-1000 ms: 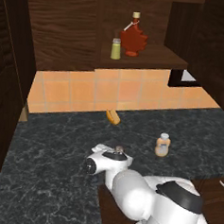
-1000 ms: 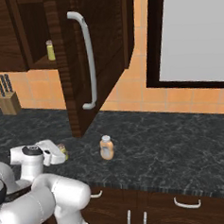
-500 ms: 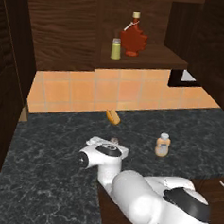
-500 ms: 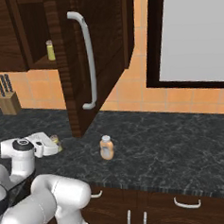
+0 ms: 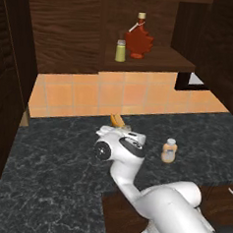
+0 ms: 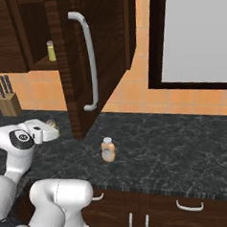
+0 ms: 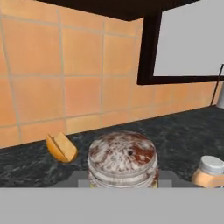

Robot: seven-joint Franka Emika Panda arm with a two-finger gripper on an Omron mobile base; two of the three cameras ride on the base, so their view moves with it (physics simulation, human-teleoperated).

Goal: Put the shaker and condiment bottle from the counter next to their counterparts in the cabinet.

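Gripper (image 7: 123,177) pinched on shaker (image 7: 123,159), grey cap close before the hand camera, lifted above counter (image 5: 51,168) well short of its back edge. Condiment bottle (image 5: 169,150) upright toward counter's front edge, apart from the hand. Second shaker (image 5: 120,51) and red bottle (image 5: 139,39) side by side on cabinet (image 5: 70,31) shelf.

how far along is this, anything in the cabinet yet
Nothing moved yet: the cabinet shelf holds just its own shaker and red bottle. In hand: the gripper is shut on the counter shaker. Left: shelve it, then the condiment bottle, which stands on the counter.
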